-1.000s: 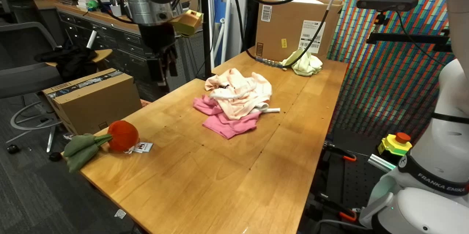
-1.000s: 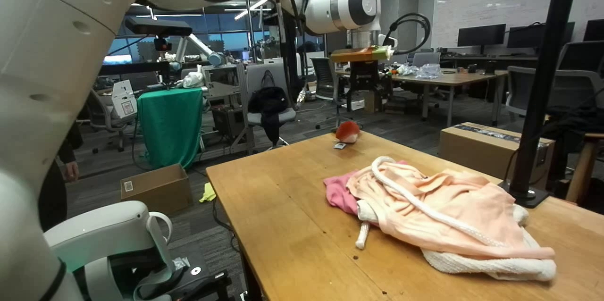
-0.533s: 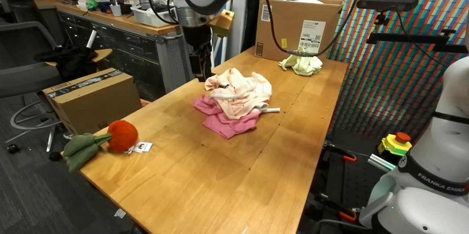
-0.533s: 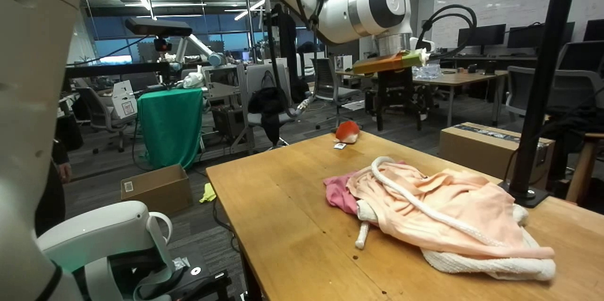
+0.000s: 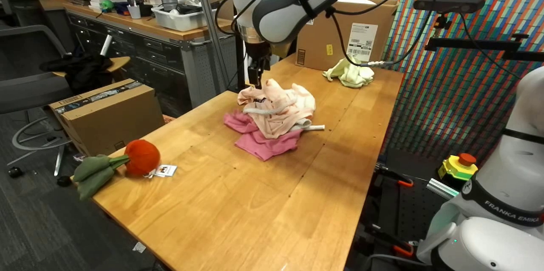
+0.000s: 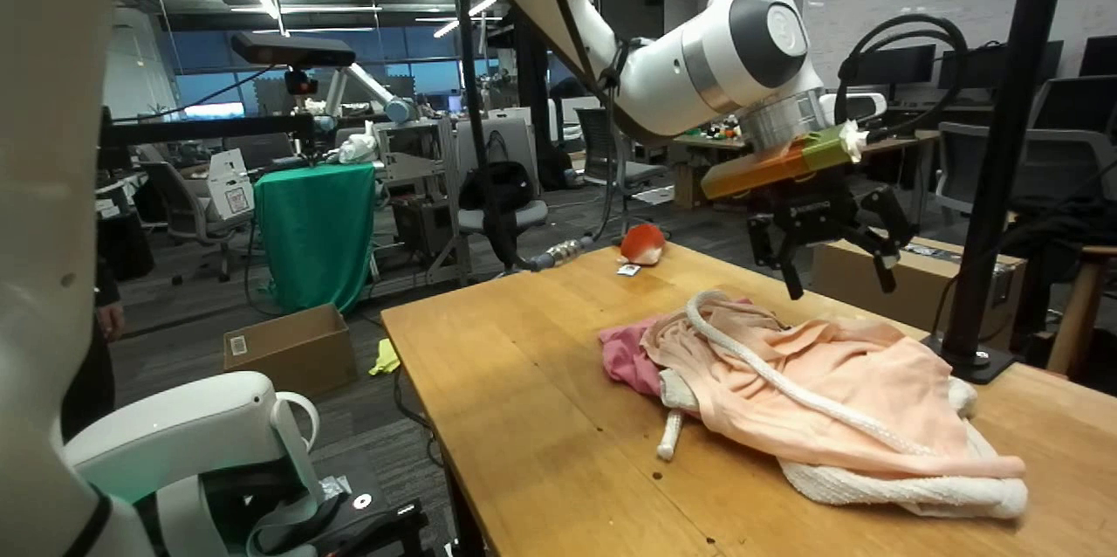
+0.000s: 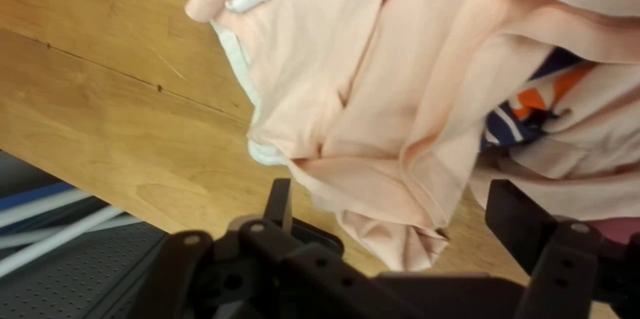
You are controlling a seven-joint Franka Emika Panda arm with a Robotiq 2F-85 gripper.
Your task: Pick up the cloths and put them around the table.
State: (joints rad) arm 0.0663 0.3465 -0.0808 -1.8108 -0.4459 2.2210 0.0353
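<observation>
A peach cloth [image 5: 278, 124] lies crumpled on the wooden table [image 5: 255, 211], partly covering a magenta-pink cloth [image 5: 265, 147]. Some whitish fabric [image 6: 873, 491] sticks out from beneath the peach one. Farther along the table is a bunched yellow-green cloth [image 5: 350, 76]. My gripper [image 6: 840, 288] hovers a little above the back edge of the pile, tilted, its fingers spread wide and holding nothing. In the wrist view, a folded corner of the peach cloth [image 7: 385, 184] shows below and between the fingertips of the gripper [image 7: 390, 185].
A thick white rope [image 6: 781, 387] loops over the peach cloth. A black pole [image 6: 986, 190] is mounted on the table beside the pile. A red round toy [image 5: 142, 157] lies at a table corner. A big cardboard box [image 5: 323, 46] stands behind the yellow-green cloth.
My gripper has swung over to the pile and come down close above it, tilting on the way. The jaws have stayed apart. The cloths lie where they were.
</observation>
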